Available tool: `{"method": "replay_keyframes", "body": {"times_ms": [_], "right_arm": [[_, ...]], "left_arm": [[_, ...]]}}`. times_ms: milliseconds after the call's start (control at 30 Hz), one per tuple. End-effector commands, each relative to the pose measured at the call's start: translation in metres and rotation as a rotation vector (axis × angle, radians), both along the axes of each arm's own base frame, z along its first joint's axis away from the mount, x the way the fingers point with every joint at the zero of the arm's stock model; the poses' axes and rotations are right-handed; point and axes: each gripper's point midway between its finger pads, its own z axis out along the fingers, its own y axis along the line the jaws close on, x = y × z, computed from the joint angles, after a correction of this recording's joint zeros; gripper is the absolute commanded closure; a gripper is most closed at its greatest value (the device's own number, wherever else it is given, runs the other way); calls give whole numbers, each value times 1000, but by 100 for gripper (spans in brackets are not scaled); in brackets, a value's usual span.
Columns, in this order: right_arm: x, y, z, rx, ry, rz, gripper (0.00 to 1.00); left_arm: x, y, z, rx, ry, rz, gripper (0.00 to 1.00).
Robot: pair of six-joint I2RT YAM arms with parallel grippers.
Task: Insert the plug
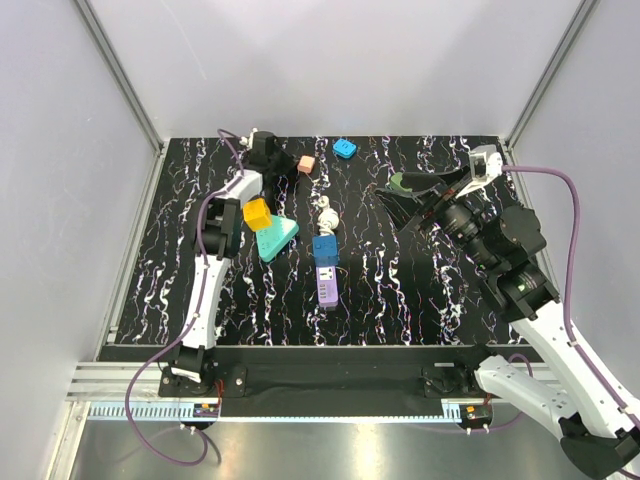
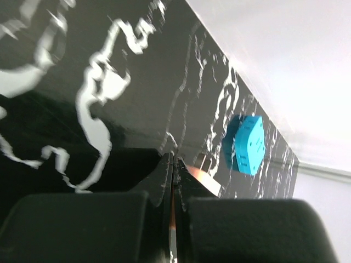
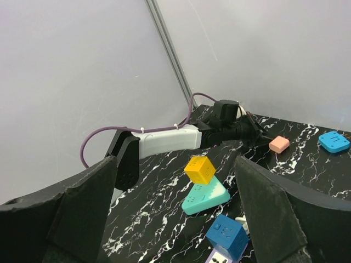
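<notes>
A small pink plug [image 1: 307, 163] lies at the back of the black marbled table, with a cyan plug [image 1: 345, 148] to its right. My left gripper [image 1: 284, 166] is shut, its tips just left of the pink plug. In the left wrist view the fingers [image 2: 164, 175] are pressed together, the pink plug [image 2: 207, 176] lies just beyond them and the cyan plug [image 2: 248, 143] further off. A purple power strip [image 1: 327, 286] carries a blue cube socket [image 1: 325, 248]. My right gripper [image 1: 393, 198] is wide open and empty at mid-right, and so it looks in its own view [image 3: 175, 167].
A yellow cube socket [image 1: 257, 213] leans on a teal triangular socket block [image 1: 277, 238] at centre left. A white plug with cord [image 1: 327, 212] lies behind the blue cube. Grey walls close in the table on three sides.
</notes>
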Motion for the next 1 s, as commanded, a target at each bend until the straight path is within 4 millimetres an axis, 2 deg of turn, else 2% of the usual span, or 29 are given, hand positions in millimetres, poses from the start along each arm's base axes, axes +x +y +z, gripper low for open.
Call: {"method": "replay_keyframes", "body": {"times_ms": [0, 33, 67, 100, 133, 200, 233, 267, 333, 367, 400, 433, 500, 533, 567, 600, 633, 667, 700, 733, 767, 800, 833, 867, 900, 933, 967], "right_arm": [[-5, -7, 12, 3, -49, -30, 5], [-4, -8, 11, 1, -49, -37, 5], [-5, -9, 12, 1, -56, -38, 5], [-4, -10, 11, -3, -55, -42, 5], [-4, -9, 9, -6, -53, -43, 5], [-5, -11, 10, -6, -59, -47, 5], [-4, -12, 10, -10, -61, -53, 5], [-4, -13, 11, -16, -72, -61, 5], [-1, -17, 10, -18, -72, -90, 5], [0, -19, 9, -24, -73, -101, 5], [2, -20, 8, -30, -72, -113, 5], [4, -23, 8, -31, -66, -131, 4], [12, -28, 2, -46, -38, -178, 5], [19, -34, -1, -44, -19, -226, 5], [29, -35, -21, -83, 59, -257, 5], [35, -39, -22, -84, 90, -296, 6], [46, -48, -30, -93, 134, -367, 6], [57, -47, -52, -143, 208, -399, 6], [64, -49, -55, -157, 234, -431, 7], [72, -56, -65, -180, 269, -486, 7], [82, -55, -86, -239, 321, -504, 7], [88, -54, -91, -260, 335, -510, 7], [95, -57, -99, -282, 356, -519, 7], [105, -53, -115, -327, 382, -516, 7], [111, -49, -119, -346, 389, -503, 7], [121, -50, -126, -363, 406, -497, 9], [134, -45, -147, -409, 447, -492, 10]], "left_arm": [[-11, -44, 25, -40, -59, -118, 100], [-22, -58, 17, -37, -44, -142, 100], [-27, -68, 27, -39, -66, -172, 100], [-33, -78, 29, -40, -68, -196, 100], [-47, -98, 27, -42, -55, -235, 100], [-66, -124, 39, -63, -62, -313, 100], [-86, -146, 28, -63, -30, -355, 100], [-95, -155, 43, -67, -49, -378, 100], [-120, -179, 44, -66, -44, -438, 100], [-128, -186, 59, -65, -72, -469, 100], [-137, -193, 63, -60, -77, -495, 100], [-145, -200, 79, -59, -98, -519, 100], [-154, -200, 84, -43, -105, -536, 100], [-157, -198, 102, -45, -129, -541, 100], [-158, -195, 107, -23, -142, -537, 100], [-161, -190, 109, 3, -132, -537, 100], [-163, -186, 129, 25, -164, -535, 100], [-161, -179, 138, 76, -198, -528, 100], [-167, -172, 135, 114, -165, -531, 100], [-172, -166, 160, 131, -202, -527, 100], [-173, -158, 168, 174, -224, -521, 100], [-178, -149, 170, 200, -213, -516, 100], [-183, -137, 200, 231, -273, -505, 100], [-185, -127, 209, 263, -287, -482, 100], [-193, -115, 205, 300, -262, -476, 100], [-201, -101, 232, 339, -312, -466, 100], [-210, -84, 221, 398, -263, -454, 100]]}}
